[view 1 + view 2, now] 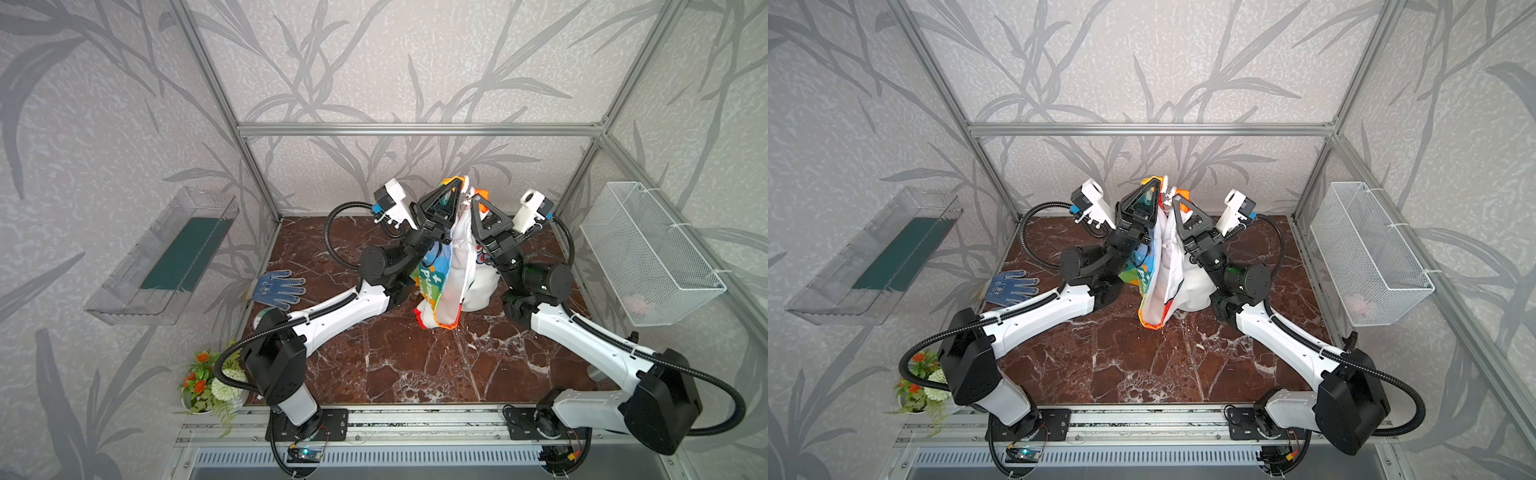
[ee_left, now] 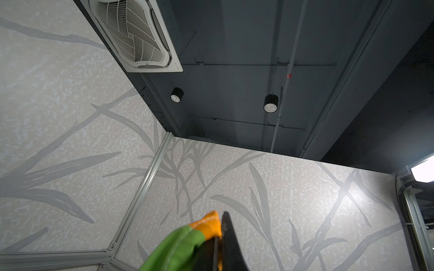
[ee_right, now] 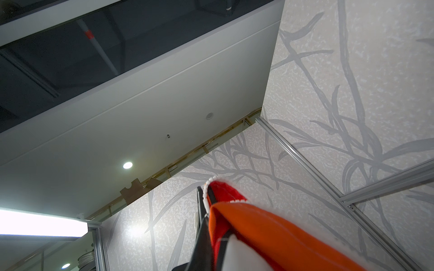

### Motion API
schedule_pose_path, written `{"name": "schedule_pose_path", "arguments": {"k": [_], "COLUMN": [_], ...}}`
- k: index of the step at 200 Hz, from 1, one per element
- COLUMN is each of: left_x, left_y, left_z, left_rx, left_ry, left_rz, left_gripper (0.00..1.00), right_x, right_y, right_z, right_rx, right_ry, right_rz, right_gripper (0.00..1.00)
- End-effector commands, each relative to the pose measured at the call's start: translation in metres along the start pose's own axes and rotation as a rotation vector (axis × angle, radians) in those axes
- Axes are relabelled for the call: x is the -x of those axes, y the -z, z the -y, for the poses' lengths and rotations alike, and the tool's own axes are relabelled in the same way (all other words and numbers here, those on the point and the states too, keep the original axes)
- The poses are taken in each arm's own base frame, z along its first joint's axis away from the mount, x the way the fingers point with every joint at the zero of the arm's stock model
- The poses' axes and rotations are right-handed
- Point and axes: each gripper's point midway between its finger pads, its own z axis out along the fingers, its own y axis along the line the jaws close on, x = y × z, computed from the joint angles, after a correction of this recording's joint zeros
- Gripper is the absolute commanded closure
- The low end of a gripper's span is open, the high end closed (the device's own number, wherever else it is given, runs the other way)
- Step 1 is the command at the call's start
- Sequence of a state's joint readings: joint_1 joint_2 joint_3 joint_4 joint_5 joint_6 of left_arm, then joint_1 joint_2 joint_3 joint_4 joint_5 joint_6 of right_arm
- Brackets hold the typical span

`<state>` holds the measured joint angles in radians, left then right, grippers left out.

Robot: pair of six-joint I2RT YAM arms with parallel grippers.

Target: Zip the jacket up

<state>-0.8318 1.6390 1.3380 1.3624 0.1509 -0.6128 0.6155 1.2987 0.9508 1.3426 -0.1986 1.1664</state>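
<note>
The jacket (image 1: 451, 274) hangs lifted between my two raised grippers, rainbow stripes and white lining showing, and its lower hem hangs above the table in both top views (image 1: 1163, 274). My left gripper (image 1: 457, 183) is shut on the jacket's orange and green top edge (image 2: 187, 241), pinched at the fingertips (image 2: 226, 225). My right gripper (image 1: 478, 201) is shut on the other top edge, with the white zipper teeth (image 3: 206, 187) between its fingers and red and orange cloth (image 3: 258, 225) beside them. A metal zipper pull (image 1: 467, 205) dangles between the two grippers.
A blue dotted glove (image 1: 278, 289) lies at the left on the brown marbled table (image 1: 395, 365). A clear bin (image 1: 166, 257) hangs on the left wall and a white wire basket (image 1: 648, 253) on the right wall. A flower pot (image 1: 208, 382) stands at the front left.
</note>
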Motion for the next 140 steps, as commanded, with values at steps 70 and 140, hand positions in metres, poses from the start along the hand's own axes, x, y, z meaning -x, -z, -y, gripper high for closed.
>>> {"name": "schedule_pose_path", "arguments": {"k": [70,140], "left_x": [0.0186,0.0214], "left_y": [-0.0033,-0.0030], "left_z": [0.0184,0.0182], "left_rx": [-0.050,-0.042], "left_ry": [-0.001,-0.007], "left_rz": [0.063,0.071], "left_gripper": [1.00,1.00], "right_x": [0.0104,0.0132], "right_y": [-0.0057,-0.0048], "right_z": [-0.0278,-0.0340], "right_rx": [0.093,0.103], "right_ry": [0.016,0.024], "right_rz": [0.031,0.038], "right_gripper": [1.00,1.00]}}
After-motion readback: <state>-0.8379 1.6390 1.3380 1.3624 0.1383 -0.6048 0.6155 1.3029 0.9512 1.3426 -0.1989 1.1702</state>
